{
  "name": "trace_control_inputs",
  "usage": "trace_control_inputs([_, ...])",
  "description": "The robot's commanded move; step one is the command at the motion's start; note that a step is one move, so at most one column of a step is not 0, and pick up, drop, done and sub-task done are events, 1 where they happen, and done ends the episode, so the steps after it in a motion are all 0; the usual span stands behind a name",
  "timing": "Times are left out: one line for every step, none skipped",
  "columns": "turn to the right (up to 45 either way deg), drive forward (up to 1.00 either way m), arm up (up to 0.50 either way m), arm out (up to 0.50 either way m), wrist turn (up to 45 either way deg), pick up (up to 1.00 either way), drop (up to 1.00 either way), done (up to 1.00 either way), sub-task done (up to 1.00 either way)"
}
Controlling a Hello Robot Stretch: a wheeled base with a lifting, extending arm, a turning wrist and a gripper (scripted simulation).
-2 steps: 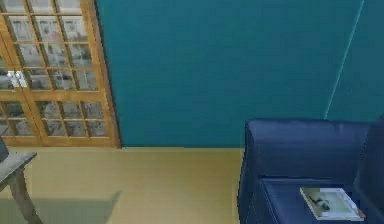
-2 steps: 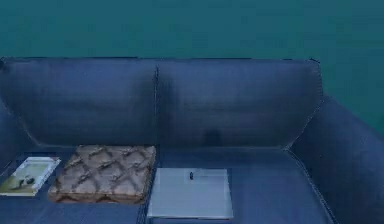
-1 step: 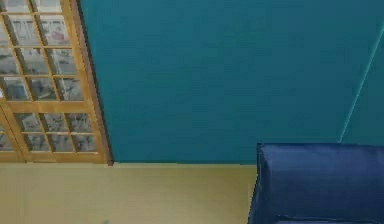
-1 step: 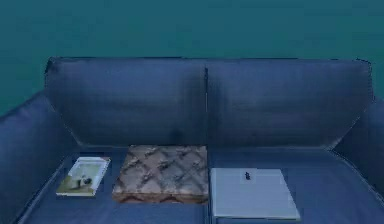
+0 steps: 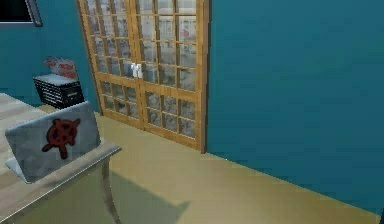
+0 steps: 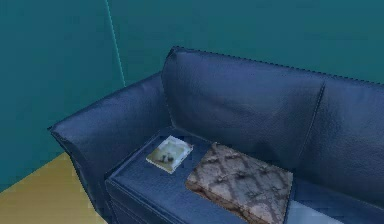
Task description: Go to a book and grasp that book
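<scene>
A thin pale book [image 6: 169,153] lies flat on the dark blue sofa's seat, beside a patterned cushion

Patterned cushion [image 6: 240,180] on blue sofa [image 6: 262,100]; laptop [image 5: 55,140] on table [image 5: 12,112], glazed doors [image 5: 145,65], perhaps a crate [image 5: 58,92]

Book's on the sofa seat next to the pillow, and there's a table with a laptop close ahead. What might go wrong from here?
1. The thin pale book lies flat on the dark blue sofa's soft seat, so the fingers may sink into the cushion instead of getting a grip.
2. The brown patterned pillow lies close beside the book and might snag.
3. The light table bearing the grey laptop stands near, so turning the base may clip it.
</scene>
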Motion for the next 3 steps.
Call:
trace_control_inputs([0.0, 0.00, 0.50, 0.00, 0.0, 0.00, 0.00, 0.00, 0.00])
trace_control_inputs([0.0, 0.00, 0.14, 0.00, 0.0, 0.00, 0.00, 0.00, 0.00])
trace_control_inputs([0.0, 0.00, 0.00, 0.44, 0.0, 0.00, 0.00, 0.00, 0.00])
